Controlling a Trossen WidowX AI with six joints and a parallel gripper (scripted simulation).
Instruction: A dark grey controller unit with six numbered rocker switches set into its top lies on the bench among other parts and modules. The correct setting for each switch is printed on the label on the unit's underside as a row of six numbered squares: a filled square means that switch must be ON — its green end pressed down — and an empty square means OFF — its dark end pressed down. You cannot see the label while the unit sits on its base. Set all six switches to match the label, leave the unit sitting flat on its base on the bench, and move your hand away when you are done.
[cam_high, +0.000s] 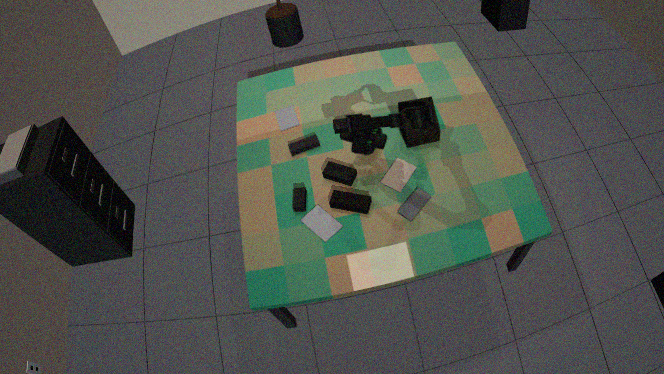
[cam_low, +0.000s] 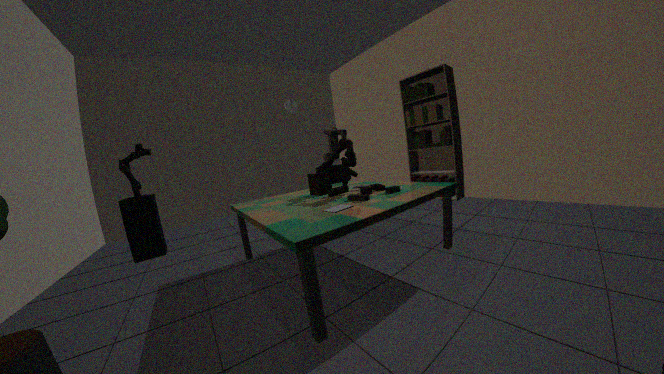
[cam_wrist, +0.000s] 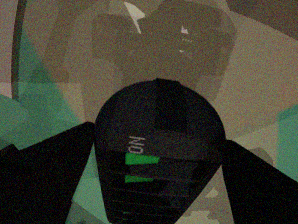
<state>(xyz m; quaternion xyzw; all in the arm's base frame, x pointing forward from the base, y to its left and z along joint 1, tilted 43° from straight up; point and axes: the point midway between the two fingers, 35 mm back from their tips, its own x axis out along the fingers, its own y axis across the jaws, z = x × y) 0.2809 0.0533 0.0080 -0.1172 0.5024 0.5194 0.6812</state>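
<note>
The dark grey controller unit (cam_wrist: 150, 112) (cam_high: 369, 142) lies under the arm, its rounded end toward the top of the wrist view. Its printed ON mark reads sideways, and two green switch ends show below it. The other switches are too dark or foreshortened to read, and the numbers cannot be made out. My gripper (cam_wrist: 160, 139) is shut on the unit, one black fingertip against each side. The label on the underside is hidden. Whether the unit touches the bench (cam_high: 270, 190) (cam_low: 300, 227) cannot be told.
Dark blocks (cam_high: 304, 145) (cam_high: 339, 172) (cam_high: 350, 200) (cam_high: 299, 198) lie left of and in front of the arm. Flat pale plates (cam_high: 287, 118) (cam_high: 322, 223) (cam_high: 399, 174) and a grey plate (cam_high: 414, 203) lie around them. The black arm base (cam_high: 419, 122) stands behind at the right.
</note>
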